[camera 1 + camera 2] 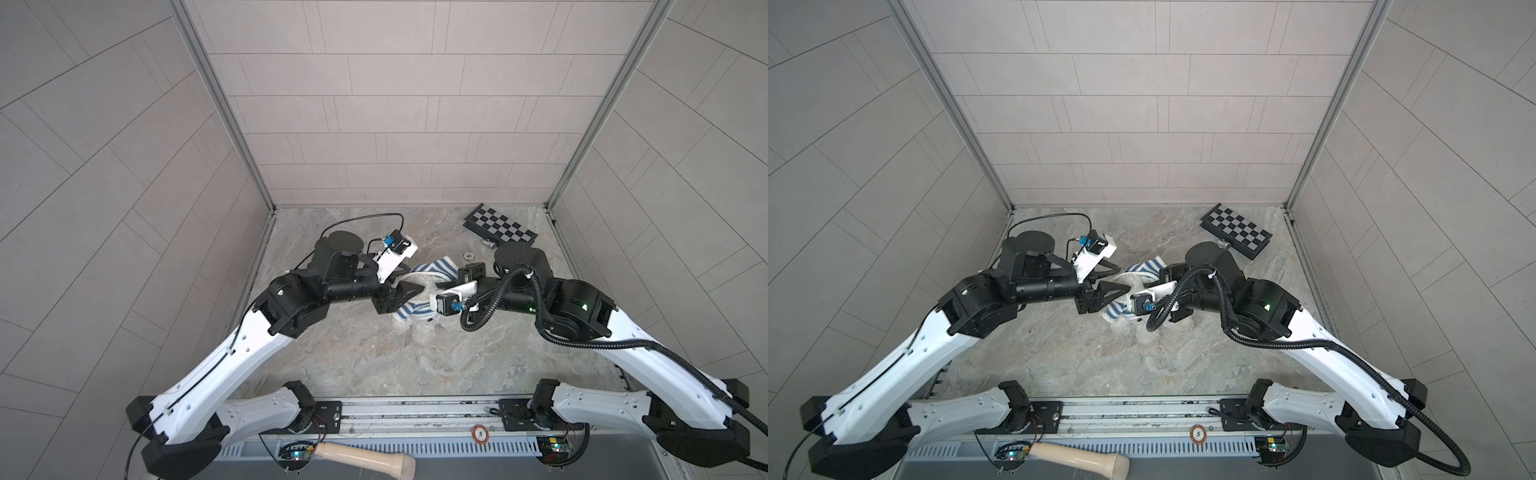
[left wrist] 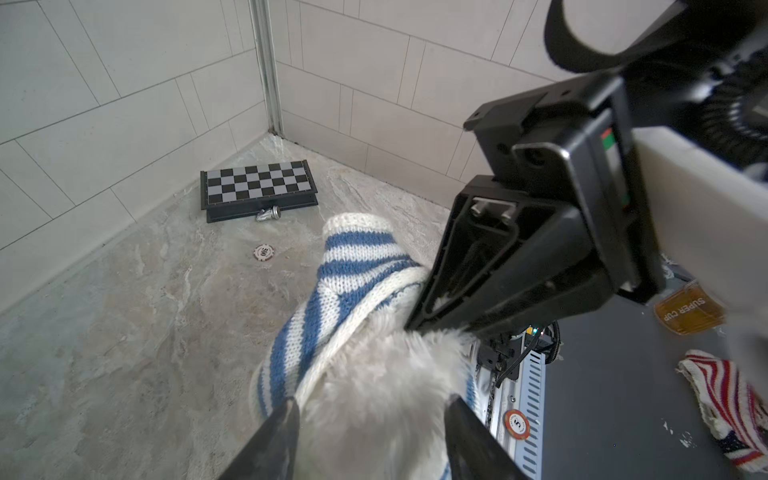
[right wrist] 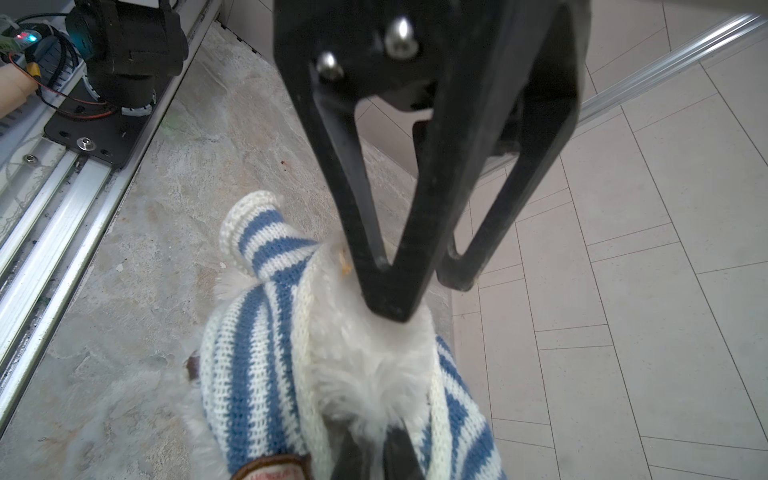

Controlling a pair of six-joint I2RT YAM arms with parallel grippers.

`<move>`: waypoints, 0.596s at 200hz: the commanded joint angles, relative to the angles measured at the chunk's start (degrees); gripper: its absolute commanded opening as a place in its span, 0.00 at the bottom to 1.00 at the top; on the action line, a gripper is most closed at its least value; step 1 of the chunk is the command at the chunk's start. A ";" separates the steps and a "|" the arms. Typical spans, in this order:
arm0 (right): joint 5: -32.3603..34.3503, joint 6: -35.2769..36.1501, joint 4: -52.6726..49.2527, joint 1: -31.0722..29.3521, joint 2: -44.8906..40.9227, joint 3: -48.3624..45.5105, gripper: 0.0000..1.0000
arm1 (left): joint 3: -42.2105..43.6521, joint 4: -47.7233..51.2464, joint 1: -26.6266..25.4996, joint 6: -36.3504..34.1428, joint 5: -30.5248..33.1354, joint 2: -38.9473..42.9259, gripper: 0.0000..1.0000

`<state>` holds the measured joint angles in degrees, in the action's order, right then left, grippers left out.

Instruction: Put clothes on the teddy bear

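White-shelled arms (image 1: 232, 357) have black joints (image 1: 291, 305) and corrugated black cable (image 1: 602, 343)

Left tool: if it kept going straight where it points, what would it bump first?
The teddy bear: its white fur sits right between the left tool's fingers. Just past it, probably the right tool, though depth is hard to judge.

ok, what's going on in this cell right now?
Both arms are working on the teddy bear mid-table, with the blue-and-white striped shirt partway over it. White fur bulges out of the shirt's cream-edged opening. The right gripper is pinched shut, seemingly on a tuft of that fur. The left gripper stands open, its fingers straddling the fur. One sleeve sticks out and looks empty, so dressing isn't finished.
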<state>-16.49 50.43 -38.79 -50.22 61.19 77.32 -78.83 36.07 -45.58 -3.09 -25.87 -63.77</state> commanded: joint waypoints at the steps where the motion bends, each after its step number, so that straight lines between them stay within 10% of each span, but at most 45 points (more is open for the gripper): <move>1: -1.77 -0.51 1.43 0.00 0.06 1.05 0.00 | -1.42 2.38 -0.69 -3.64 0.00 -0.22 0.58; 119: -3.21 -1.92 2.68 -0.14 0.34 0.57 0.00 | 1.51 1.61 -2.23 -4.99 0.97 -3.52 0.45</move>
<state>-16.97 49.04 -38.98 -50.19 63.00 77.32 -78.15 38.04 -47.44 -7.81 -27.59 -66.28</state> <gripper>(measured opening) 0.066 0.482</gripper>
